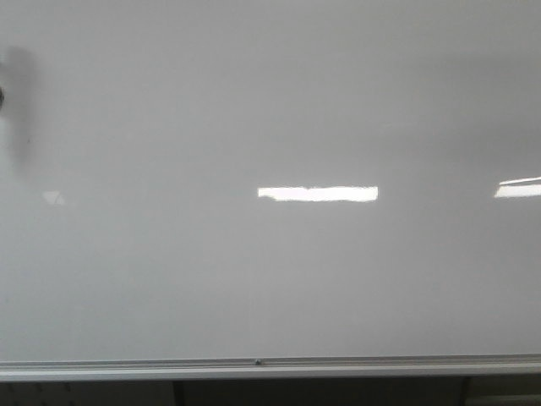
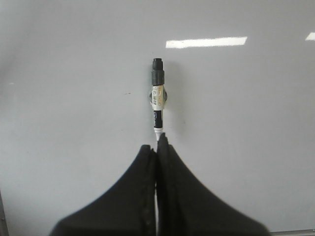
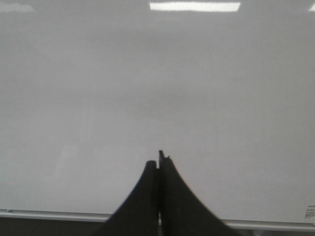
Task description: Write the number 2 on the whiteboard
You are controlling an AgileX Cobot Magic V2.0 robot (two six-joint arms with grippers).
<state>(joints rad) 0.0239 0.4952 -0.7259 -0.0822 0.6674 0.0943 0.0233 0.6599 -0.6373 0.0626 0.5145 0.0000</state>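
The whiteboard (image 1: 270, 279) fills the front view, with its silver frame (image 1: 169, 366) along the lower edge. No number 2 shows on it in any view. My left gripper (image 2: 157, 147) is shut and empty before a black-and-white marker (image 2: 157, 98), which is stuck upright on the whiteboard beyond the fingertips. My right gripper (image 3: 159, 162) is shut and empty in front of the whiteboard (image 3: 98, 98), near its lower frame (image 3: 49, 215). Neither gripper shows plainly in the front view.
Bright rectangular light reflections (image 1: 318, 194) lie on the board. A dark blurred shape with its shadow (image 1: 19, 97) sits at the far left edge. A small printed label (image 3: 309, 211) is at the board's lower corner. Dark space lies below the frame.
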